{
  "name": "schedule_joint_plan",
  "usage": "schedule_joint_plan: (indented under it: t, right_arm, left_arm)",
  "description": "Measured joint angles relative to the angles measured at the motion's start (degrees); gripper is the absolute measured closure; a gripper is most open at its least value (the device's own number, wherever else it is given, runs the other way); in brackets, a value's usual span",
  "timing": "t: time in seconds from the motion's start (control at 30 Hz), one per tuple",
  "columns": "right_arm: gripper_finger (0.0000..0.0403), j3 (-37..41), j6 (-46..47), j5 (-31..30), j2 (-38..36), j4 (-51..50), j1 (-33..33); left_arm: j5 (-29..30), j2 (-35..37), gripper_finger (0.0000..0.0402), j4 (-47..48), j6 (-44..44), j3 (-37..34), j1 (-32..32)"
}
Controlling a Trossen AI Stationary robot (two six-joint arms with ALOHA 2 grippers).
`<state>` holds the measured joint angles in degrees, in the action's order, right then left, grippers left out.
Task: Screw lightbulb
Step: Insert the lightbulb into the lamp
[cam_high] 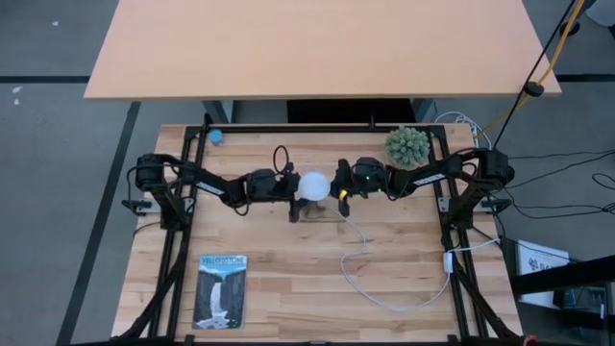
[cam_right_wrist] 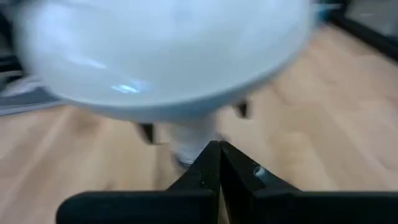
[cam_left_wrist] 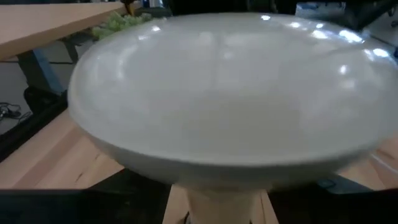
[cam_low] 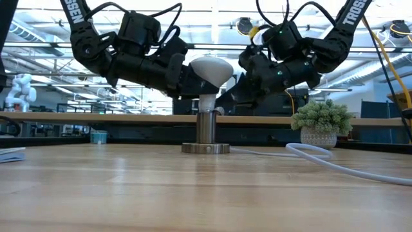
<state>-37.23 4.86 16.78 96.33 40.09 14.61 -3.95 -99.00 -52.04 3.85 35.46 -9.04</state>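
Observation:
The white lightbulb [cam_high: 312,185] stands upright, globe up, its narrow end down in the metal socket [cam_low: 206,127], whose round base [cam_low: 206,148] rests on the table. My left gripper [cam_high: 291,187] is at the bulb's left side, its fingers around the taper under the globe [cam_left_wrist: 230,93]. My right gripper [cam_right_wrist: 217,155] is shut, at the bulb's right side [cam_low: 239,77], its tips just below the globe [cam_right_wrist: 155,56]. My left gripper comes level from the table's left and has the bulb's taper [cam_left_wrist: 214,199] between its two fingers, just under the globe. The bulb stands upright in the socket. The globe hides the pads themselves. My right gripper's shut tips point at the bulb's neck from the right; I cannot tell whether they touch it.
A white cord [cam_high: 384,279] runs from the socket toward the table's right near part. A small potted plant [cam_high: 406,146] stands at the far right. A blue card [cam_high: 222,291] lies near left, and a small blue thing [cam_high: 216,136] far left.

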Motion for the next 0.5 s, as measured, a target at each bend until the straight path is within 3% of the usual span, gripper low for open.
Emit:
schedule_joint_plan:
  t: [0.1,0.5]
  right_arm:
    - [0.0403,0.0,-0.2,6.0,0.0,-0.1,-0.1]
    - [0.0403,0.0,0.4,5.2,0.0,0.4,0.0]
  left_arm:
    - [0.3,0.0,0.0172,1.3,0.4,0.0,0.5]
    - [3.4,0.0,0.0172,3.8,2.9,-0.1,1.2]
